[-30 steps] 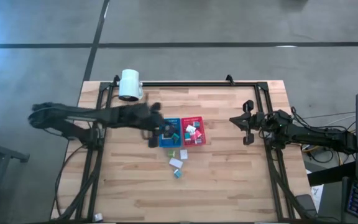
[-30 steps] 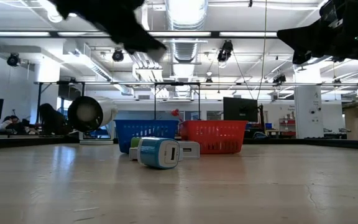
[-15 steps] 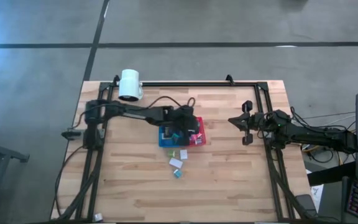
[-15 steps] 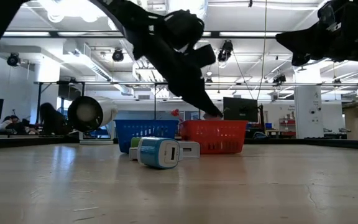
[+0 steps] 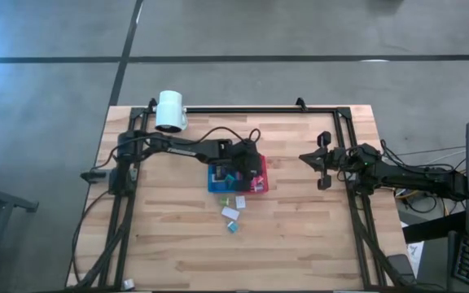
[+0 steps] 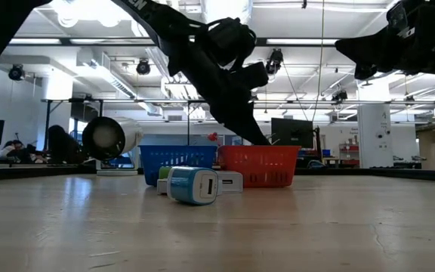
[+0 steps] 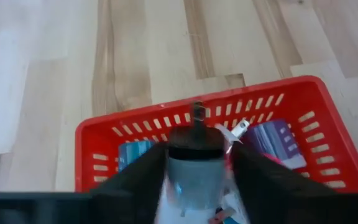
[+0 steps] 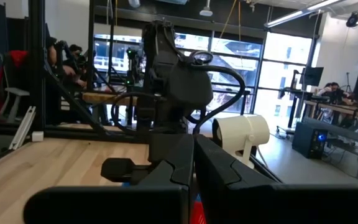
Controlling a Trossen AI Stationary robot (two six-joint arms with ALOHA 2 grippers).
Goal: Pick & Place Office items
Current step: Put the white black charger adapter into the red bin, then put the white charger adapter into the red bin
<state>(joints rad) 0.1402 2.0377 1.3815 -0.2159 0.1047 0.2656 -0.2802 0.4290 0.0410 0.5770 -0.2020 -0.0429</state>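
Note:
My left gripper (image 5: 249, 167) hangs over the red tray (image 7: 104, 134) and is opening around one office item, a small grey-blue block (image 7: 194, 180) with a black end. Other small items lie in the red tray (image 5: 260, 185) and in the blue tray (image 5: 216, 185) beside it. Several more lie on the table on the near side of the trays: a white block (image 5: 230, 213), a green one (image 5: 233, 227), and a teal-and-white block (image 6: 193, 185) that stands closest in the low view. My right gripper (image 5: 317, 160) waits shut, raised over the table's right side. My left gripper is opening, with the grey-blue block between its two fingers. The fingers (image 6: 257, 136) slant down into the red tray from the table's left. The block's black end (image 7: 196, 140) and a thin prong point away from the wrist.
A big white cylinder (image 5: 170, 110) stands at the far left corner on the black frame rail (image 5: 243, 108). Rails run along both sides of the table. Bare wood (image 5: 300, 236) stretches across the near half. People and desks (image 8: 73, 56) show in the room beyond.
My left arm has swung from above the blue tray toward the table's right and come down over the red tray, quickly at first, then only a little in the last half second. The loose items on the table and my right arm have stayed put.

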